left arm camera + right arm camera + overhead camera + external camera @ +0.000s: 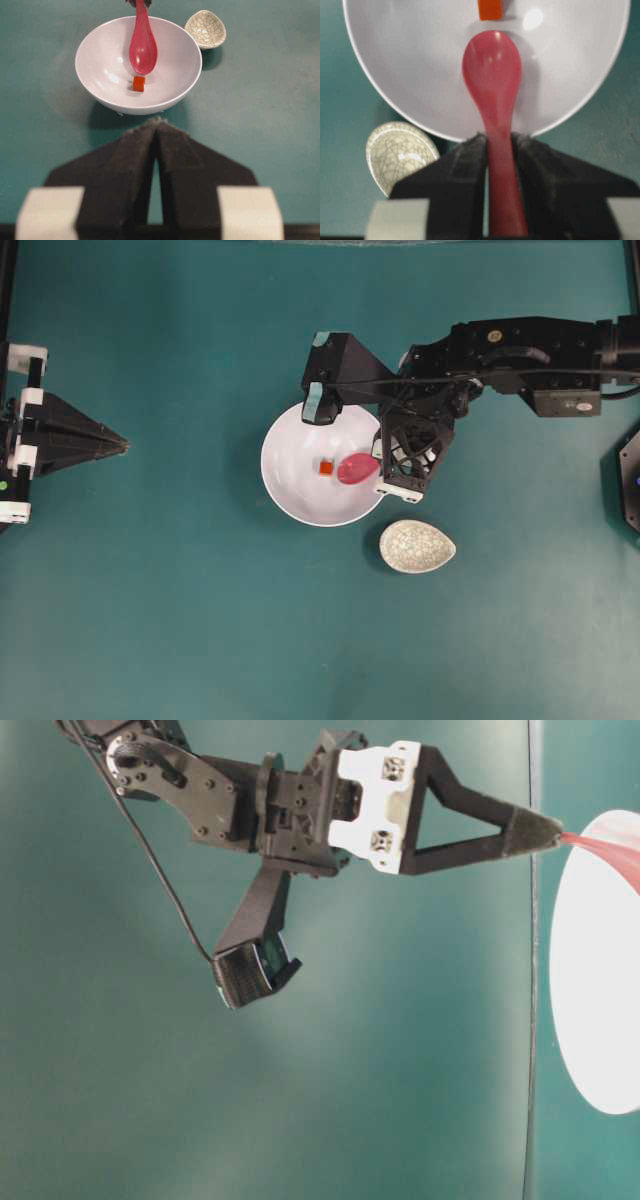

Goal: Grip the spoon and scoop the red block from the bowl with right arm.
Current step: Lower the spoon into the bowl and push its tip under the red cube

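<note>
The white bowl (280, 455) stands mid-table with the tiny orange-red block (326, 468) on its floor. My right gripper (383, 466) is at the bowl's right rim, shut on the handle of the pink-red spoon (356, 468). The scoop lies inside the bowl, its tip just short of the block. In the right wrist view the spoon (492, 75) runs out from between the jaws of my right gripper (498, 140) toward the block (490, 9). My left gripper (125, 446) is shut and empty at the far left, well away from the bowl (110, 65).
A small speckled egg-shaped dish (417, 545) sits empty on the table just right of and below the bowl, close under my right gripper. It also shows in the right wrist view (400, 152). The surface is teal cloth.
</note>
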`<state>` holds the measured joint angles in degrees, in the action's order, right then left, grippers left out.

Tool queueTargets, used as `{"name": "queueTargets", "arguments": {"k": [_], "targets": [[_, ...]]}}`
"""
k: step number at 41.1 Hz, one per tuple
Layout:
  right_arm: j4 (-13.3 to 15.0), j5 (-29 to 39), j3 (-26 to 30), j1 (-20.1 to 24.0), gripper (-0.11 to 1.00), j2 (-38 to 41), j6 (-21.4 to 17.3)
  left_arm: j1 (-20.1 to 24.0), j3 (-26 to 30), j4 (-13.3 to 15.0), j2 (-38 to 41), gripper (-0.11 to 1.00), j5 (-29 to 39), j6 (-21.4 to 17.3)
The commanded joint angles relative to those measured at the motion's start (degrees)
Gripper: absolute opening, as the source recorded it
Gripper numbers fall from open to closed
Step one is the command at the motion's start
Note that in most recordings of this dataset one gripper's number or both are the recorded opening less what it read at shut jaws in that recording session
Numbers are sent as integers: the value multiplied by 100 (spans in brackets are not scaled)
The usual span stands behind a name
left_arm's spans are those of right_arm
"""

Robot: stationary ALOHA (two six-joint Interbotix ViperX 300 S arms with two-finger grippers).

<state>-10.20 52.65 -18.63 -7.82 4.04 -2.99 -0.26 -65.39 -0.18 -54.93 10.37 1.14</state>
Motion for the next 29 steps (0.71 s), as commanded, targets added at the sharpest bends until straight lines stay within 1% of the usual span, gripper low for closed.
{"name": "queueTargets", "arguments": {"k": [1,9,16,23,29], "targets": [[18,-70,185,9,25,-18,9,-9,141,-9,35,0,-62,-9],[88,-158,308,18,25,141,0,-18,141,-9,35,0,-62,0],[167,-325,545,18,25,299,-35,-18,141,-9,35,0,-70,0],[167,-422,756,26,25,413,-26,-9,141,-9,35,0,-97,0],[167,-475,817,53,25,439,-35,-9,141,-18,35,0,-105,0]]}}
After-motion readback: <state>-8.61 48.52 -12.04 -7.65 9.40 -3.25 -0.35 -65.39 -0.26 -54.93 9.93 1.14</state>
